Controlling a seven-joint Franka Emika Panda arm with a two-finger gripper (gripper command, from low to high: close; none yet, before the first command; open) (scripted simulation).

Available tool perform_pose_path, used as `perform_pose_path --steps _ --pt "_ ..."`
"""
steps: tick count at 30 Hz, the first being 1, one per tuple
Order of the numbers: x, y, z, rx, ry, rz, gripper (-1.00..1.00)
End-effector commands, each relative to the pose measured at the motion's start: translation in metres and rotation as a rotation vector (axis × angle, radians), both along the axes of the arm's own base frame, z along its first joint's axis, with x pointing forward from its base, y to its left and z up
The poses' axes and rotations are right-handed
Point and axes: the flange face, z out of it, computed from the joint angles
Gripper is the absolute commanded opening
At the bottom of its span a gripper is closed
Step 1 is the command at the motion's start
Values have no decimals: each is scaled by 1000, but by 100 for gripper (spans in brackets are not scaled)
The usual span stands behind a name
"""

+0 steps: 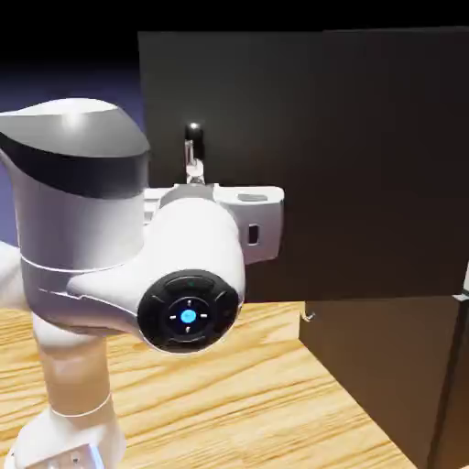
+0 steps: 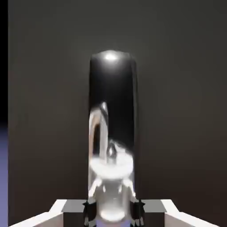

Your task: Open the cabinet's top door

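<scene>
The top door [image 1: 366,165] is a flat, dark grey-brown panel with straight edges, located directly ahead of the tool [image 2: 113,207]. It stands open, at an angle to the lower door [image 1: 380,362]. Its handle [image 2: 111,75] is a glossy, rounded metal bar with mirror-like reflections. The tool is clamped on this handle, one fingertip to each side. Below the tool and toward the exterior view's right, the smooth lower door carries a small metal handle [image 1: 310,317]. Beneath the tool lies the surface [image 1: 229,394], pale wood with wavy grain. The arm [image 1: 82,220] has smooth white casings with dark bands.

The arm and tool body hide the fingertips and the lower part of the gripped handle in the exterior view. The right side of the top door is cut off there. Only the hand view shows the fingertips; only the exterior view shows the lower door.
</scene>
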Motion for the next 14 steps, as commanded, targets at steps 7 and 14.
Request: perform_pose_path --steps 7,14 --pt "7 -52 0 0 0 122 -100" --pt "19 -99 0 0 0 237 -100"
